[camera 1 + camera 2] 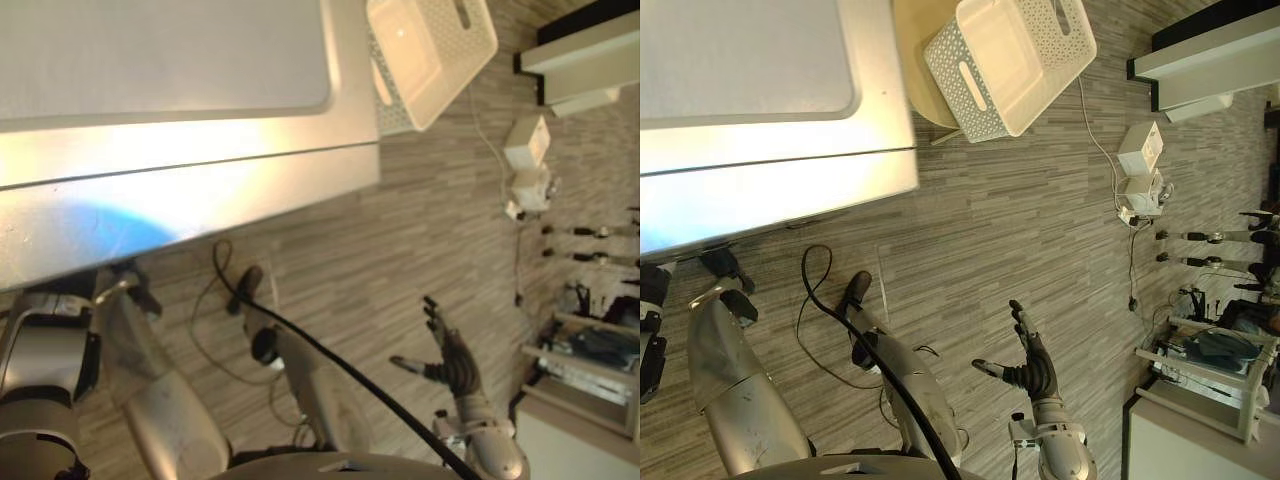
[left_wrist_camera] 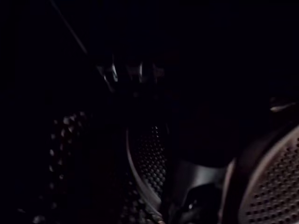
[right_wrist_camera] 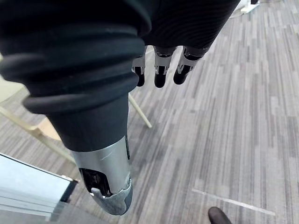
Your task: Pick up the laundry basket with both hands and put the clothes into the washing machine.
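The basket (image 1: 1010,60), stiff, light plastic and seemingly empty, sits on a stool (image 1: 915,75) beside the washer (image 1: 760,150); its end slots (image 1: 972,86) suit a two-handed grip. Well apart from the basket, the right robot hand (image 1: 1030,372) hangs spread and empty. I cannot tell the left robot hand's (image 2: 139,73) state inside the drum (image 2: 149,158).

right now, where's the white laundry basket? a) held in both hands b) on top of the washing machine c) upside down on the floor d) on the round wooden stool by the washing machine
d: the white basket sits upright on the round wooden stool beside the washing machine, and the right hand is open, holding nothing.
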You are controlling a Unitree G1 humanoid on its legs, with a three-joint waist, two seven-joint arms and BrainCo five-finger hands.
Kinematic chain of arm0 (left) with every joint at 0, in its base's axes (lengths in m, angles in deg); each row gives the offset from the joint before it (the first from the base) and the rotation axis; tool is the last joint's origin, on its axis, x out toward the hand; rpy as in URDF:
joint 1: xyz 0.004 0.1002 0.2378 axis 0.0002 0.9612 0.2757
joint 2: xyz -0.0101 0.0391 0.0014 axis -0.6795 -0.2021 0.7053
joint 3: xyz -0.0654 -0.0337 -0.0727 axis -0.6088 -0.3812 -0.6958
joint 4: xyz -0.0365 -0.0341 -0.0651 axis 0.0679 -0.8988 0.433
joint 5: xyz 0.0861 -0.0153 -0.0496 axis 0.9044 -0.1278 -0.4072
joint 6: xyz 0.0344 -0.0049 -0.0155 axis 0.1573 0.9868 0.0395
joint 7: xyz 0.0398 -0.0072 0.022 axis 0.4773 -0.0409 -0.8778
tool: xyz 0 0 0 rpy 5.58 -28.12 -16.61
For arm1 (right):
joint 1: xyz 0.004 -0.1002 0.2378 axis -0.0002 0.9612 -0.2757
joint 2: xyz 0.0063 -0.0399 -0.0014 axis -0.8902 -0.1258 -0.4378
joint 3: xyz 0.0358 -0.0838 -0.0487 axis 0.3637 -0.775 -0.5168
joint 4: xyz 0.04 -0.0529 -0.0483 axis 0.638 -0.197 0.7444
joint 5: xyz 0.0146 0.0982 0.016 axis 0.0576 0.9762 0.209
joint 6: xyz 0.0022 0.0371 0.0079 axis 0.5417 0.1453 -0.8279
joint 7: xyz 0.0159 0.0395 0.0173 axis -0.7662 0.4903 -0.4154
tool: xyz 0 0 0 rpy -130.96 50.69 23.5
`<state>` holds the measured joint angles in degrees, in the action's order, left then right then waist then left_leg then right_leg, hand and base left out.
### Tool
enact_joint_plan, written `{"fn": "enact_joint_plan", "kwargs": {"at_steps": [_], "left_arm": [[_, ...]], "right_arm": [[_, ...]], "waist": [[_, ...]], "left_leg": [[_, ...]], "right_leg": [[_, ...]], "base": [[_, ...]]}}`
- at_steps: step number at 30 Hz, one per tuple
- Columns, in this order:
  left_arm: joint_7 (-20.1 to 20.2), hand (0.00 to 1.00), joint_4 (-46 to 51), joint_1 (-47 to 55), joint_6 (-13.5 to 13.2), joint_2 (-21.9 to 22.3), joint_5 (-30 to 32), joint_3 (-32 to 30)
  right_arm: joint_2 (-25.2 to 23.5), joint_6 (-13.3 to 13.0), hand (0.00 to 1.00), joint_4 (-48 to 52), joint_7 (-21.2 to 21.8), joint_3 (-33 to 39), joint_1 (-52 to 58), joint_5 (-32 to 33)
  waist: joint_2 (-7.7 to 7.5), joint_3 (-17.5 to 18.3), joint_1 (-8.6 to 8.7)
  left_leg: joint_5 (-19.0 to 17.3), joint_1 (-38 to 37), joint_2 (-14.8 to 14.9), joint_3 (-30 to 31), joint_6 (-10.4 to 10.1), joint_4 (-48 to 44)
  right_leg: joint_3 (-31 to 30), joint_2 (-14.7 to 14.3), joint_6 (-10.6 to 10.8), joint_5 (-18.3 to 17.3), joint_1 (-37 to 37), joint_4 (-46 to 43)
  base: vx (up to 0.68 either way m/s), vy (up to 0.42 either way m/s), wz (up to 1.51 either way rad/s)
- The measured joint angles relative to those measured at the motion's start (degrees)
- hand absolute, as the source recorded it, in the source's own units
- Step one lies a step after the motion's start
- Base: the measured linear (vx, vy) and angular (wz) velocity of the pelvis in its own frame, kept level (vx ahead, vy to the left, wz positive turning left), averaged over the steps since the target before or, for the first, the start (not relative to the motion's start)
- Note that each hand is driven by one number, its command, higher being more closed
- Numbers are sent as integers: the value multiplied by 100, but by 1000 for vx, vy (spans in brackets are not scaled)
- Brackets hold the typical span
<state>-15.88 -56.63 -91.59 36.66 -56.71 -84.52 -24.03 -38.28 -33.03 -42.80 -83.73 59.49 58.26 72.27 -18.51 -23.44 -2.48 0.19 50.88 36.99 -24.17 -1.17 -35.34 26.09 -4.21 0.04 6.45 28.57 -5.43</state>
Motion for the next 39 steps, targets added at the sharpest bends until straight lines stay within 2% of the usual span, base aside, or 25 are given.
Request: {"fn": "enact_joint_plan", "kwargs": {"at_steps": [1,2,3,5,8,10,12,16,18,20,22,23,24,27,31,39], "left_arm": [[136,0,-118,87,173,-5,183,4],[345,0,-362,344,560,66,501,-64],[424,0,-464,422,657,176,738,-252],[485,0,-555,603,736,240,1132,-497],[517,0,-639,960,754,633,2015,-910],[331,0,-896,1369,789,756,2760,-1258],[151,0,-904,1671,791,802,3199,-1412],[-89,0,-1067,2315,795,1044,3969,-1748],[-80,0,-1160,2761,807,1151,4107,-1861],[-42,0,-1189,3186,835,1420,4164,-2012],[264,0,-1185,3702,810,1721,4238,-2012],[401,0,-1195,4058,803,1959,4340,-2036],[516,0,-1253,4379,804,2226,4395,-2076],[601,0,-1336,4964,808,2714,4397,-2205],[694,0,-1321,5376,798,2832,4397,-2243],[703,0,-1262,5452,782,2821,4539,-2228]], "right_arm": [[-41,2,0,1,34,16,-59,0],[-123,1,0,-20,126,24,-241,1],[-138,2,0,-60,163,27,-366,2],[-168,1,0,-104,184,39,-532,0],[-460,11,0,-310,188,145,-592,-5],[-613,2,0,-505,188,127,-661,-20],[-656,-28,0,-704,180,110,-655,-102],[-737,-61,0,-1658,172,99,-655,-483],[-749,-64,0,-2022,172,107,-648,-682],[-736,-37,0,-2345,172,165,-625,-818],[-733,33,0,-2572,178,180,-621,-919],[-734,37,0,-2714,184,207,-626,-955],[-742,42,0,-2891,192,308,-631,-1076],[-740,81,0,-3363,195,585,-735,-1138],[-751,190,0,-3652,193,616,-748,-1146],[-779,189,0,-3660,190,603,-733,-1153]], "waist": [[-4,3,9],[-16,13,18],[-17,15,25],[-45,83,41],[-71,330,79],[-87,496,222],[-150,554,293],[-81,821,381],[-21,907,429],[166,1156,460],[373,1377,447],[491,1505,405],[674,1654,374],[928,1805,294],[930,1885,251],[836,1964,261]], "left_leg": [[5,-132,-35,-82,-10,72],[0,-439,-96,-261,-3,187],[1,-586,-156,-284,-5,255],[5,-737,-183,-303,-11,297],[48,-948,-316,-410,-67,423],[14,-1302,-438,-470,-56,485],[-20,-1606,-582,-575,-84,605],[-24,-2056,-878,-616,-88,776],[-37,-2318,-1011,-596,-107,877],[-66,-2383,-1127,-573,-119,968],[-79,-2486,-1211,-536,-105,1025],[-118,-2638,-1239,-539,-137,1046],[-177,-2719,-1233,-541,-216,1047],[-228,-2924,-1235,-541,-297,1099],[-168,-3093,-1307,-529,-395,1333],[-31,-3147,-1605,-413,-334,1681]], "right_leg": [[-34,28,0,1,-60,26],[-81,108,1,0,-194,37],[-120,132,8,-5,-280,48],[-168,136,21,-21,-368,46],[-202,224,75,-51,-470,8],[-217,347,135,-183,-705,-129],[-246,491,198,-332,-851,-258],[-244,685,316,-519,-1201,-264],[-242,757,379,-589,-1453,-197],[-225,803,412,-612,-1545,-103],[-219,810,430,-598,-1703,58],[-228,802,430,-597,-1860,117],[-258,793,429,-599,-1925,143],[-303,792,443,-626,-2115,213],[-302,832,431,-785,-2153,126],[-207,986,489,-793,-2179,167]], "base": [[77,-20,-6],[64,-10,-3],[79,-11,-3],[92,6,-3],[106,18,5],[139,49,17],[142,43,18],[148,7,18],[156,-9,19],[165,-15,11],[168,-22,6],[120,-21,-2],[77,-15,-4],[18,-6,-5],[-62,-16,5],[-29,14,11]]}}
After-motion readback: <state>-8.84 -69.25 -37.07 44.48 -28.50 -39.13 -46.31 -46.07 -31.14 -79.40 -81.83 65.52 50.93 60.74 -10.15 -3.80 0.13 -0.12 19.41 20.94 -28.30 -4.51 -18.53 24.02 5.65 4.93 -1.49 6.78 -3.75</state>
